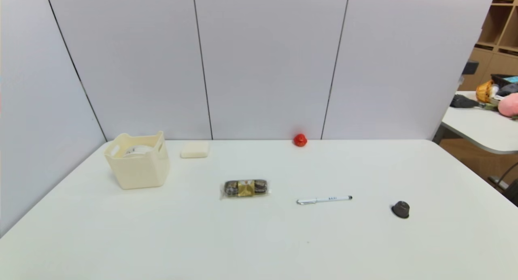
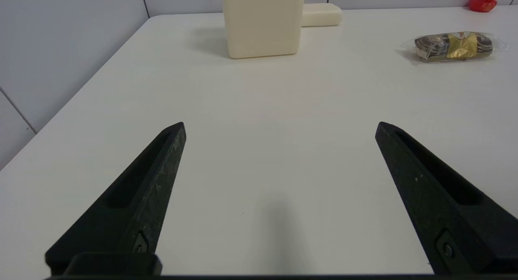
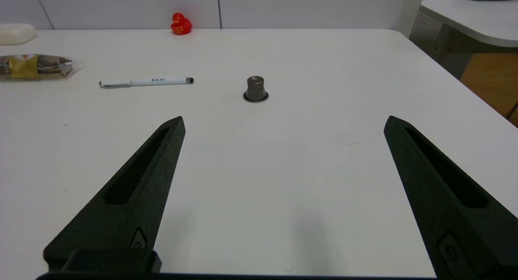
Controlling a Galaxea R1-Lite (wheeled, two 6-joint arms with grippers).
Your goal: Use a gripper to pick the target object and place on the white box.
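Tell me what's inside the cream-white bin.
Inside the bin sits a round white thing, its top showing below the rim, with small dark marks on it. Its lower part and the bin's floor are hidden by the bin's walls, so anything beneath cannot be seen.

Left gripper (image 2: pixel 280 128): one, black, hovering above the near side at the robot's left, its two pointed fingers standing wide apart, gripping nothing. Right gripper (image 3: pixel 286 122): one, black, matching, hovering at the robot's right, its pointed fingers spreading wide, holding nothing.
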